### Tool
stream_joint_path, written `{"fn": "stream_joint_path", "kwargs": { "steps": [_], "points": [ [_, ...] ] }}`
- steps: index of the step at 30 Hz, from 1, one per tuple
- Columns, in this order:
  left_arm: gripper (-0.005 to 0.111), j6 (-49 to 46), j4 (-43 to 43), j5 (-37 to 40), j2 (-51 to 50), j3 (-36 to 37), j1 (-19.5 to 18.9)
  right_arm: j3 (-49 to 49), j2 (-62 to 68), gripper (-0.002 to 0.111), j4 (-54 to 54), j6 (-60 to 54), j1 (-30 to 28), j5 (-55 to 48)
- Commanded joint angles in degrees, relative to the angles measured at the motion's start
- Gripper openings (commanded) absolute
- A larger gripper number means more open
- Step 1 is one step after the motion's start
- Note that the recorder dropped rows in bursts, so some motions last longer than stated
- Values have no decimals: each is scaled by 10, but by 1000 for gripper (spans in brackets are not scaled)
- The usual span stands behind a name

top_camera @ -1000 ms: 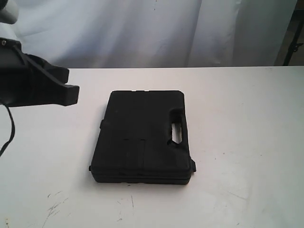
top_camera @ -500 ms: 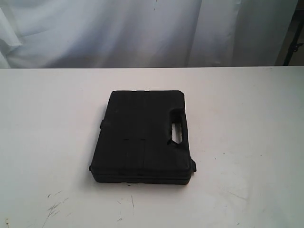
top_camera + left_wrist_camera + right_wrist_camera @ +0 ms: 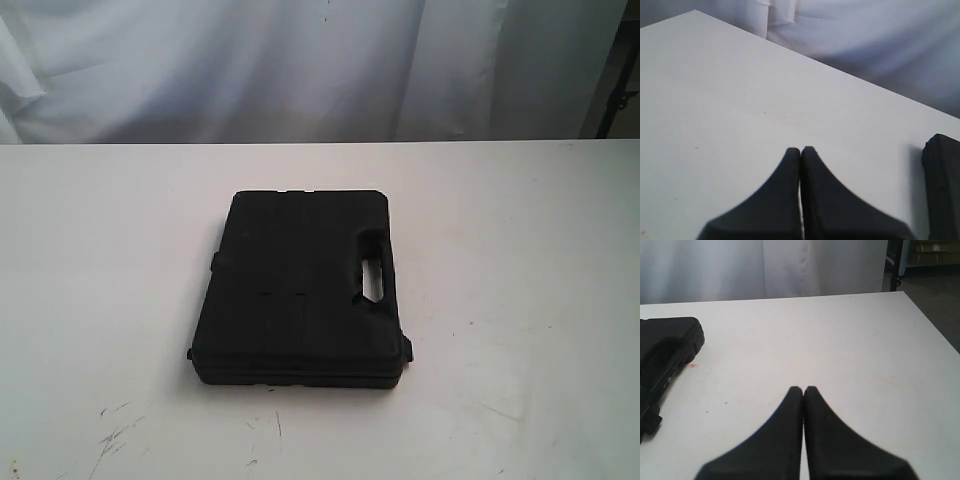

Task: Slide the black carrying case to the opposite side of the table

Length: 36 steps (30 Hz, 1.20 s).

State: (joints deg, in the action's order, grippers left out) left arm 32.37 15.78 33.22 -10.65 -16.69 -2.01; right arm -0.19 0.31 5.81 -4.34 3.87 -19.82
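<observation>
Exterior view: the left arm that loomed at the left edge a second ago has pulled clear out of shot. The black rectangular plastic carrying case [image 3: 300, 290] hasn't budged. It lies flat around the middle of the wide white table [image 3: 530, 400], handle cut-out to the right, with dark scuff marks [image 3: 115, 430] on the near left. Neither arm is in frame, so my read is that a push is either over or not under way. Whether this spot counts as the opposite side, I can't judge from here.

Left wrist view: the left pincer [image 3: 800, 150] is pressed together, tips meeting, holding nothing above bare table. Only an edge of the case shows, apart from it.

Right wrist view: the right pincer [image 3: 803, 389] is likewise pressed tight and empty, well apart from the case. A small red spot [image 3: 691, 366] sits just beside the case's corner.
</observation>
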Motion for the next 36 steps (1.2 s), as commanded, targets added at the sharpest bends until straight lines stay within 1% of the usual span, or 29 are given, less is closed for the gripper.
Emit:
{"fn": "stream_joint_path", "kwargs": {
  "steps": [1,4,11,13,16,18,19,26,30,36],
  "points": [
    [0,1,-5,-49,31,28,-4,2,-3,0,-2,1,-5,0],
    [0,1,-5,-77,33,32,-4,2,-3,0,-2,1,-5,0],
    [0,-5,-7,-89,33,39,-4,2,-3,0,-2,1,-5,0],
    [0,-44,-36,-96,33,45,-4,2,-3,0,-2,1,-5,0],
    [0,-176,-124,-93,47,49,-4,2,-3,0,-2,1,-5,0],
    [0,-255,-167,-103,55,61,-4,2,-3,0,-2,1,-5,0],
    [0,-270,-174,-109,57,67,-4,2,-3,0,-2,1,-5,0],
    [0,-273,-167,-120,106,118,-4,2,-3,0,-2,1,-5,0],
    [0,-268,-167,-125,106,142,-4,2,-3,0,-2,1,-5,0],
    [0,-268,-165,-126,106,159,-3,2,-3,0,-2,1,-5,0]
  ]
}}
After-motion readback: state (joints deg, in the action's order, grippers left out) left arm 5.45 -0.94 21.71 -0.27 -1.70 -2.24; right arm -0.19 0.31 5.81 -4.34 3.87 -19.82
